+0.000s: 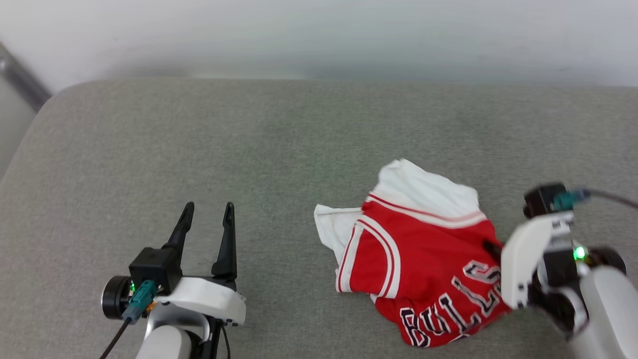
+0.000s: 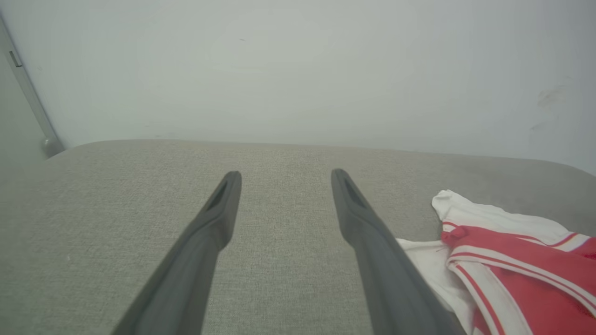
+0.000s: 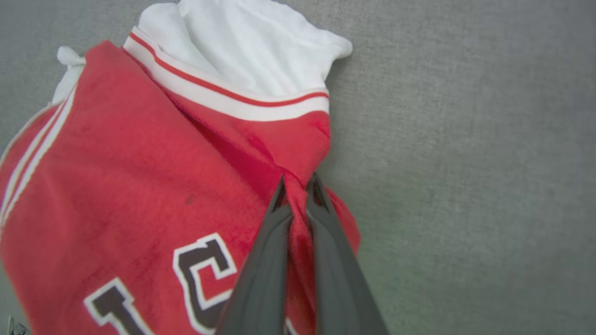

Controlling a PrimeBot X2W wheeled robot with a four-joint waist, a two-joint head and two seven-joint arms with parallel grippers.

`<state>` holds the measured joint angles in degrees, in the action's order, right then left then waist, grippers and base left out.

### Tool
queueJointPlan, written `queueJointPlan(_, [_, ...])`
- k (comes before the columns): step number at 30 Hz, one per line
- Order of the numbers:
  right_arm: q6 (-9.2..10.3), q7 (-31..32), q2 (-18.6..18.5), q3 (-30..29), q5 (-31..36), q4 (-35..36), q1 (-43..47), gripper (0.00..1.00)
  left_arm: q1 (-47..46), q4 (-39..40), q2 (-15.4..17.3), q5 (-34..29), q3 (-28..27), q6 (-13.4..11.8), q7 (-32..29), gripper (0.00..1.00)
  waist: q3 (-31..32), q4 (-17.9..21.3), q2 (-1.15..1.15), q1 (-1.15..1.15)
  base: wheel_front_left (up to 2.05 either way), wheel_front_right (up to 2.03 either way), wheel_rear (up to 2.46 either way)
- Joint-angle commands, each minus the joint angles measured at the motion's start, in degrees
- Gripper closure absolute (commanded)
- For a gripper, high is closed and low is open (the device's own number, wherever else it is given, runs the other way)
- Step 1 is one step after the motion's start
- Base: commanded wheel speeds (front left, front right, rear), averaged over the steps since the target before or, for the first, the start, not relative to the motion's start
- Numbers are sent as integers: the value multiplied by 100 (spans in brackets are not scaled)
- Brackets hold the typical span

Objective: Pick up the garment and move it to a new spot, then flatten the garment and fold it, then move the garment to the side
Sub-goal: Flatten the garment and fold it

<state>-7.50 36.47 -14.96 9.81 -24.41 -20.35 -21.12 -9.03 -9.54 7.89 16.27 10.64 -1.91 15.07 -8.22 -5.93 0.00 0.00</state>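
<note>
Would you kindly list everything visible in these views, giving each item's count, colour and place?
Red basketball jersey of thin fabric, with white panels, striped trim and black "BULLS" lettering: one, red and white, crumpled on the cushion toward the robot's right.
Grey woven cushion surface: one, grey, beneath everything, with a rounded far-left corner.
Pale wall: one, off-white, behind the cushion.
Grey strip: one, grey, slanting along the wall at far left.
Left pincer: one, dark fingers, open over bare cushion, left of the jersey and apart from it.
Right pincer: one, dark fingers, shut on a fold at the jersey's red edge.
</note>
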Motion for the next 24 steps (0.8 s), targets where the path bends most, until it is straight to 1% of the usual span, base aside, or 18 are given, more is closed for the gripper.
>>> queueJointPlan(1, [2, 12, 58, -137, 77, 177, 305, 100, 80, -5, 14, -38, -27, 12, 14, 0, 122, 127, 0, 0, 0, 0, 0])
queueJointPlan(5, [2, 258, 275, -565, 323, 766, 1381, 100, 230, -14, 45, -26, -69, -5, 14, 0, 238, 268, 0, 0, 0, 0, 0])
queueJointPlan(7, [2, 425, 499, -708, 425, 1018, 1916, 100, 286, -24, 47, -22, -55, 0, 14, 0, 273, 295, 0, 0, 0, 0, 0])
queueJointPlan(10, [2, 649, 805, -812, 518, 1251, 2615, 100, 318, -43, 57, -14, -35, 7, 14, 0, 301, 312, 0, 0, 0, 0, 0])
queueJointPlan(13, [2, 607, 1001, -849, 580, 1416, 2958, 100, 395, -63, 63, 15, -54, -30, 14, 0, 340, 361, 0, 0, 0, 0, 0])
queueJointPlan(14, [2, 520, 1041, -883, 641, 1471, 2982, 0, 422, -69, 69, 27, -59, -40, 14, 0, 362, 376, 0, 0, 0, 0, 0])
queueJointPlan(18, [3, -68, 1102, -986, 755, 1733, 2868, 0, 542, -71, 100, 57, -76, -74, -7, 0, 456, 454, 0, 0, 0, 0, 0])
queueJointPlan(24, [2, -1336, 1181, -1267, 933, 2057, 2645, 0, 703, -24, 140, 107, -78, -128, -56, 0, 598, 478, 0, 0, 0, 0, 0])
